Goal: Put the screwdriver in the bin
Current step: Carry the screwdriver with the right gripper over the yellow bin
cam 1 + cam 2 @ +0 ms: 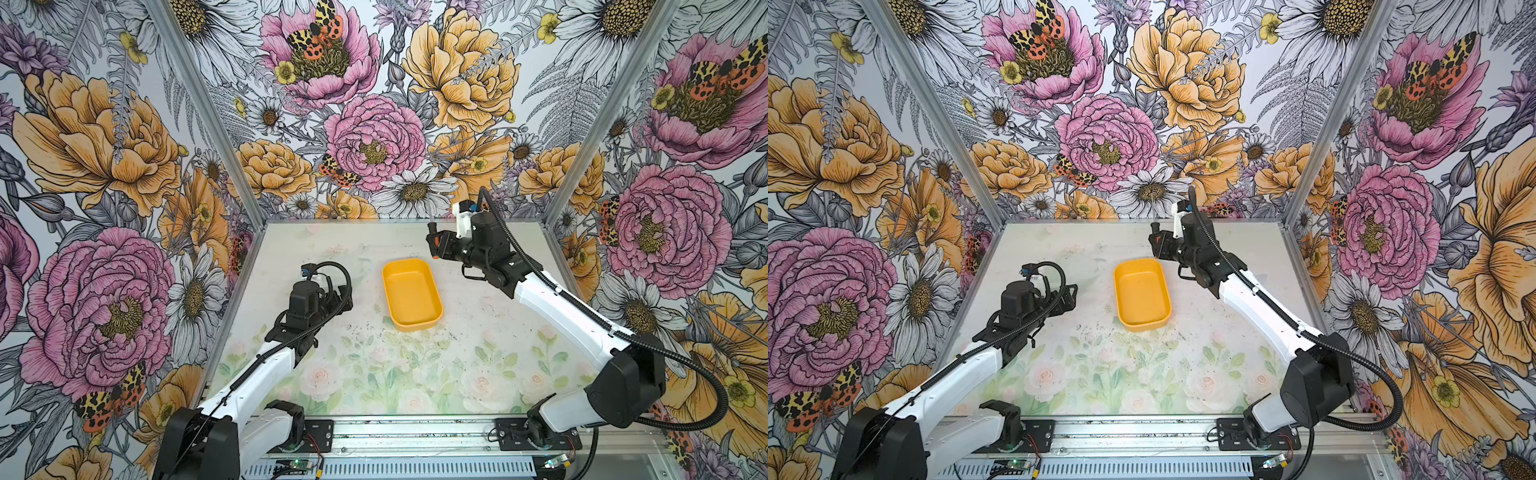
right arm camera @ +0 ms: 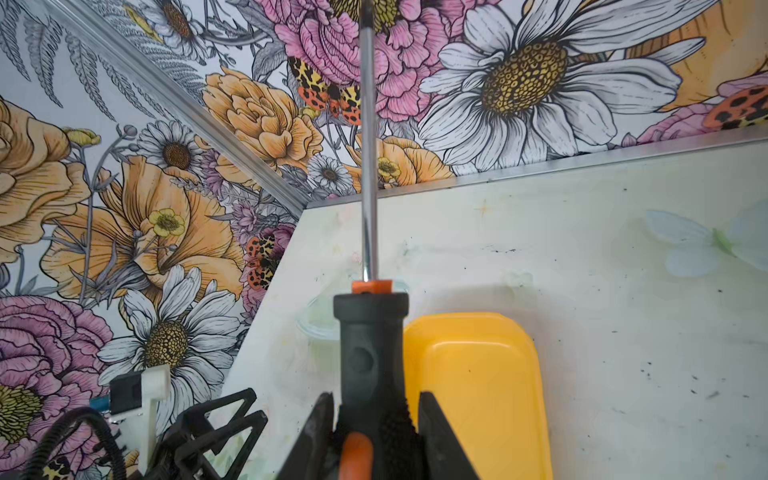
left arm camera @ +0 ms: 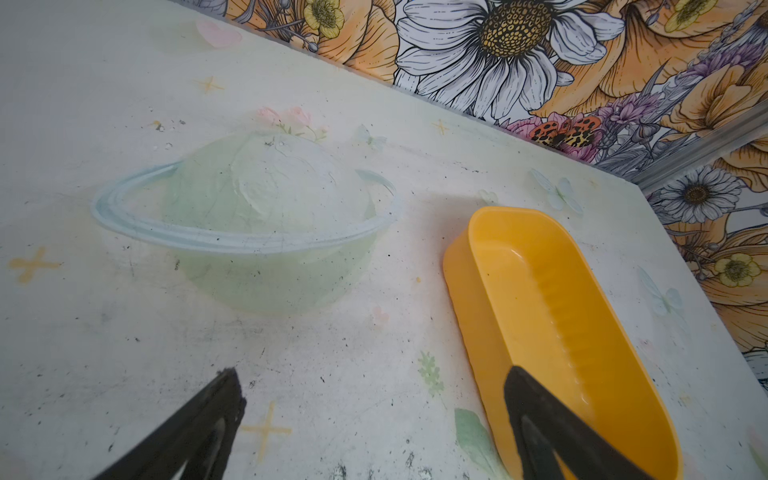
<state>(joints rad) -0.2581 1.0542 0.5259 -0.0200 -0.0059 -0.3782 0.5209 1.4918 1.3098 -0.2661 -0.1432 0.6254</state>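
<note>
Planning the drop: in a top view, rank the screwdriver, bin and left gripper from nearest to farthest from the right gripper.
1. screwdriver, held in the right gripper.
2. bin, in the middle, close by.
3. left gripper, beyond the bin, left side.

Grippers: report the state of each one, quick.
Left gripper: open, holding nothing.
Right gripper: shut on the screwdriver, gripped by its black handle.
</note>
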